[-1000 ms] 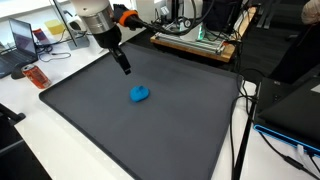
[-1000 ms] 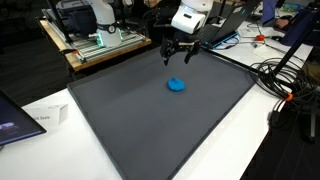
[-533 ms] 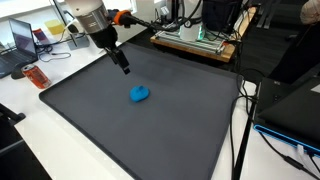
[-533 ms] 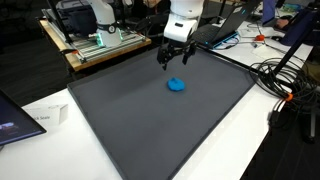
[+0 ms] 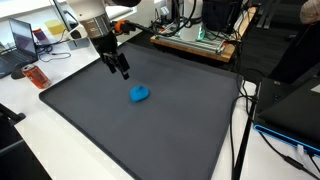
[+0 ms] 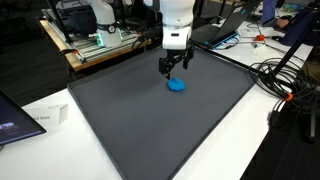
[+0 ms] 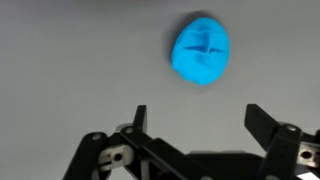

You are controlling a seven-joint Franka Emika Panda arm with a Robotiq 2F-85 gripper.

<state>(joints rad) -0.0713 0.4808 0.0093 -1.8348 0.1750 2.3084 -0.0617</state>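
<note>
while it hangs low over the dark tabletop (image 5: 150, 135), your hand (image 5: 122, 73): fingers spread wide and nothing between them. you can see the empty gap plainly in the wrist view (image 7: 197, 115).
blue lump (image 5: 140, 95): lying flat on the tabletop, near the middle of the far half, on its own.
hand to lump: close but apart. in the wrist view the lump (image 7: 202, 50) sits ahead of the fingertips, a little off to one side, not inside the gap. in an exterior view the hand (image 6: 172, 70) is just beside and above the lump (image 6: 176, 85).
contact: none that you can make out, since grey tabletop shows between fingers and lump.
done so far: as i judge it, only the approach. you're near the lump and opened up.
left to do: by my reading, everything with the lump itself. it's not straddled, not gripped, not lifted.
around it: the orange thing (image 5: 37, 76) is off the tabletop's edge, well apart from the hand.
</note>
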